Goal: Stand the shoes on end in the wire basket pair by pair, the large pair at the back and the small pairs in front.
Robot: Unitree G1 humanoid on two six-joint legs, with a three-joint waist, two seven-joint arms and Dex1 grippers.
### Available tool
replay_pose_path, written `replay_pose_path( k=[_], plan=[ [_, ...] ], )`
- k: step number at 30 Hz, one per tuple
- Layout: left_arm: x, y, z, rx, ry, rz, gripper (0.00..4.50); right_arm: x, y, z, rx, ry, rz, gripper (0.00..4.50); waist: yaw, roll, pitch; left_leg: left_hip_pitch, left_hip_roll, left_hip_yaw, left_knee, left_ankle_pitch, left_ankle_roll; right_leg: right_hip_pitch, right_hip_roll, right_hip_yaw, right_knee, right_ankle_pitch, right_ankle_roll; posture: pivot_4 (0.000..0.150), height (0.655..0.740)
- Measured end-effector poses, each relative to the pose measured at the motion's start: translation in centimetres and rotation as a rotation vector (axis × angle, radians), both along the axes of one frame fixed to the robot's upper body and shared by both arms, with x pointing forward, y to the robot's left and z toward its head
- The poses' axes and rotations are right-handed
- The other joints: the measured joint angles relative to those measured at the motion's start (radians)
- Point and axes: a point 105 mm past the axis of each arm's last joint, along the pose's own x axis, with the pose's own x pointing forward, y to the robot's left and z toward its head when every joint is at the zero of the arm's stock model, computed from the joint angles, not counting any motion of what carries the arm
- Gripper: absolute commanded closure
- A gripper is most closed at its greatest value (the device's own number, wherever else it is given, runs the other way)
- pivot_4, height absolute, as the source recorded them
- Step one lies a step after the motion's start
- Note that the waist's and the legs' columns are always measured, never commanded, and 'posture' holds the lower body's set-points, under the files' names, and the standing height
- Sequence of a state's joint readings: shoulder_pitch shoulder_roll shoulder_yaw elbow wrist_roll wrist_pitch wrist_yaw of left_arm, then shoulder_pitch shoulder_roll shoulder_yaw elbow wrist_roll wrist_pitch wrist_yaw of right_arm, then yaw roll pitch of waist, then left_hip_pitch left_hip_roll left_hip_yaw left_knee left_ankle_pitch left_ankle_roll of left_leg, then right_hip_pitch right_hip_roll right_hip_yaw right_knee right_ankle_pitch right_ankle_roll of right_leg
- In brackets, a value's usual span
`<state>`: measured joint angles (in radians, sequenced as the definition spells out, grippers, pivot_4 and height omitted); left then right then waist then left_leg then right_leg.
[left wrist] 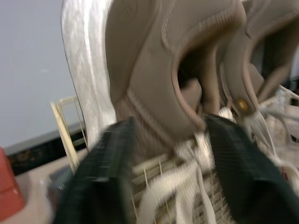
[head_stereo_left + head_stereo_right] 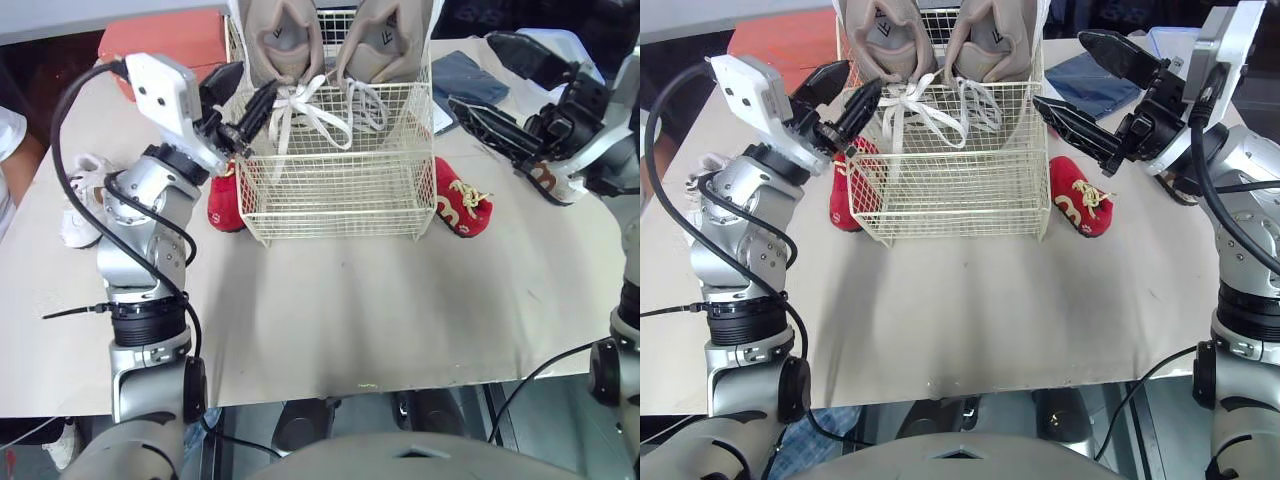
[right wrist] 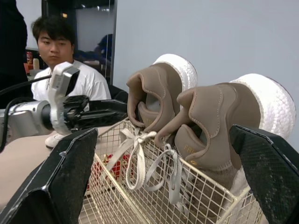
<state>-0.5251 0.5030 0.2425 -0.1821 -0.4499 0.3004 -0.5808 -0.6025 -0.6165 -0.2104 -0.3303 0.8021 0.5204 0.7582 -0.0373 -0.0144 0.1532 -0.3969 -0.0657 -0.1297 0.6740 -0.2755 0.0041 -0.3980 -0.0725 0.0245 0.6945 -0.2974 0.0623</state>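
The big pair [image 2: 285, 40] stands at the basket's [image 2: 330, 200] back, left claw [image 2: 862, 75] and right claw [image 2: 1060, 68] gape empty, and red shoes [image 2: 460, 205] and white shoes [image 2: 80, 205] await on the table [image 2: 400, 320].

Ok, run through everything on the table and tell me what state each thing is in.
Wire basket: upright, front half empty.
Tan pair: standing on end at the basket's back.
Red shoes: lying on the table, one each side of the basket.
White shoes: on the table, outside the basket.
Left gripper: open, empty.
Right gripper: open, empty.
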Motion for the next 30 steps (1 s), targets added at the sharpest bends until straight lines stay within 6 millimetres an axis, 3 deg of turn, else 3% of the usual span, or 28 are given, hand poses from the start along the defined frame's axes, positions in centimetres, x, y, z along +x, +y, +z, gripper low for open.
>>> replay_pose_path(
  k=[7,10,15,20,25,30],
  plan=[
    [-3.1,1.4,2.3,0.031,-0.05,-0.13,0.09,1.2,-2.8,-2.5,-0.025,0.096,-0.122,0.0,0.005,0.0,0.0,0.0,0.0,0.0,-0.003,0.0,0.0,0.0,-0.001,0.0,-0.002,0.0,0.0,0.15,0.74],
    [-4.9,0.0,2.4,0.103,-0.005,-0.29,0.09,1.8,-4.6,-5.7,-0.06,0.199,-0.209,0.0,0.007,0.0,0.0,0.0,0.0,0.0,-0.003,0.0,0.0,0.0,0.0,0.0,-0.002,0.0,0.0,0.15,0.74],
    [-8.4,-2.4,-0.6,0.362,0.251,-0.567,0.09,0.4,-7.4,-12.8,-0.176,0.449,-0.327,0.0,0.005,0.001,0.001,0.001,0.0,0.001,-0.005,0.0,0.0,0.0,0.001,0.002,-0.003,0.0,0.0,0.15,0.74],
    [-10.3,-3.2,-2.0,0.5,0.39,-0.688,0.09,-0.5,-7.2,-14.3,-0.237,0.49,-0.363,0.0,-0.004,0.002,0.002,0.007,0.002,0.005,-0.005,-0.003,0.005,0.002,0.003,0.005,0.0,0.0,0.0,0.15,0.74],
    [-9.8,-3.6,-2.5,0.577,0.429,-0.656,0.09,0.6,-6.8,-16.2,-0.262,0.519,-0.413,0.0,-0.003,0.002,0.002,0.006,0.002,0.006,-0.005,-0.003,0.005,0.002,0.004,0.005,0.0,0.0,0.0,0.15,0.74],
    [-9.6,-4.4,-1.2,0.598,0.39,-0.616,0.09,1.3,-6.5,-17.1,-0.246,0.534,-0.427,0.0,-0.001,0.0,0.003,0.005,0.002,0.006,-0.005,-0.001,0.001,0.001,0.003,0.005,-0.001,0.0,0.0,0.15,0.74]
  ],
)
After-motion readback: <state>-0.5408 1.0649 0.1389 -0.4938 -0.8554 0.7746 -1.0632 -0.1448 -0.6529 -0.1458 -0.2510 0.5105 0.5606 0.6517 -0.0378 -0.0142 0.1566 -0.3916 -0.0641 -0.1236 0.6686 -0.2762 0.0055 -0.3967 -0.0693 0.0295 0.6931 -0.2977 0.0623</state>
